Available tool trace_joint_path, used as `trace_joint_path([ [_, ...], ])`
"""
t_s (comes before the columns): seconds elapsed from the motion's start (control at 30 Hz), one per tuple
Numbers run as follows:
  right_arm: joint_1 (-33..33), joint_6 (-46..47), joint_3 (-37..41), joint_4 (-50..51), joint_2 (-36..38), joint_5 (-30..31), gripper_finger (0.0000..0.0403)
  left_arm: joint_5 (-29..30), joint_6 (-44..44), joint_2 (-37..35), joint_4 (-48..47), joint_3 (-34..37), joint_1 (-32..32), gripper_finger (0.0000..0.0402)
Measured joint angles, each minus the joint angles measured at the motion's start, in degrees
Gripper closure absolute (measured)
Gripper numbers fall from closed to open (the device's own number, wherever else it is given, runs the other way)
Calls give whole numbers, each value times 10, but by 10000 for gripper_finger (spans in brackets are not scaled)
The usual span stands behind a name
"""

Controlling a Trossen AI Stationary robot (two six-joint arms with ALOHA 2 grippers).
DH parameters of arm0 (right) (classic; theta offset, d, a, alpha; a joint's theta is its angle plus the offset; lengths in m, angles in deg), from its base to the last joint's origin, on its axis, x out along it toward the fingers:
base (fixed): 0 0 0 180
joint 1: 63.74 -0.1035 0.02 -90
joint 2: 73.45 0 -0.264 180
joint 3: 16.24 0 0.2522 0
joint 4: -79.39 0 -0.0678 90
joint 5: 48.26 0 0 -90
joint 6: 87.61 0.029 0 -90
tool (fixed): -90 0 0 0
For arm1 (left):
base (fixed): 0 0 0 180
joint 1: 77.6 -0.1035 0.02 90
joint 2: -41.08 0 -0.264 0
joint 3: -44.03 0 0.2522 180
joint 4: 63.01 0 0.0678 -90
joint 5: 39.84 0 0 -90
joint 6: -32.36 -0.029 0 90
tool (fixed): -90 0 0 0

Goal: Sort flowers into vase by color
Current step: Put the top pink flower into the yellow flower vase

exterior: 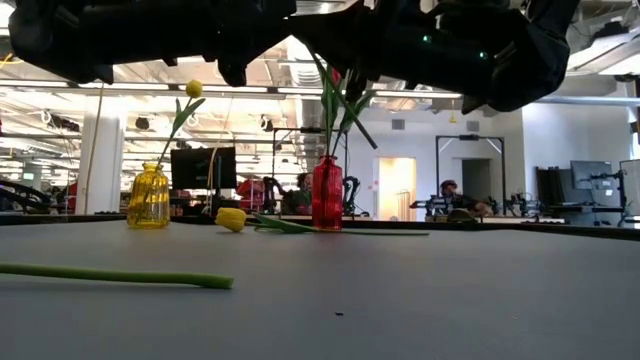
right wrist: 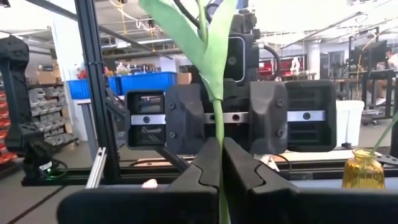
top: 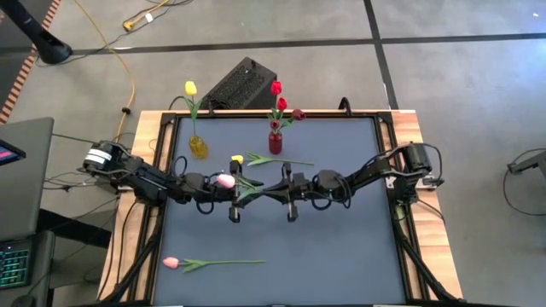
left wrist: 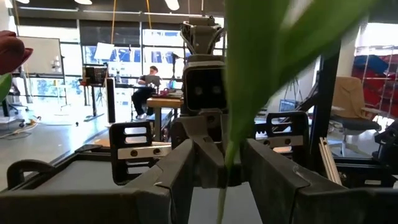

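Note:
A pink flower [top: 225,180] is held above the table's middle. My right gripper [right wrist: 221,155] is shut on its green stem. My left gripper [left wrist: 221,180] faces it, open. Its fingers stand on either side of the stem and of my right fingertips, and the pink head lies over it. A yellow vase [top: 198,147] holds a yellow flower [top: 190,88]. A red vase [top: 275,141] holds red and maroon flowers [top: 277,87]. Another yellow flower [top: 237,159] lies flat on the table behind the grippers. A second pink flower [top: 171,263] lies near the front left. My right gripper pinches the flower's thin stem [right wrist: 217,146] between its two fingers, below the leaves. The fingers come in about level from the table's right. The flower sticks out past the fingertips toward the table's left, leaves and head over my left gripper, clear of the table.
A black box [top: 239,83] sits beyond the table's far edge. Black rails [top: 145,145] frame the dark mat. The mat's near right quarter [top: 341,256] is bare. People sit at desks in the room behind [exterior: 450,195].

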Motion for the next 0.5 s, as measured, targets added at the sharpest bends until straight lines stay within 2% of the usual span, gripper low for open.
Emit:
trace_joint_path([
  [0.33, 0, 2, 0, 11, 0, 0, 372, 0, 0, 0, 0, 0, 0, 279],
  [0.5, 0, 2, 0, 13, 0, 1, 373, 0, 0, 0, 0, 0, 0, 325],
])
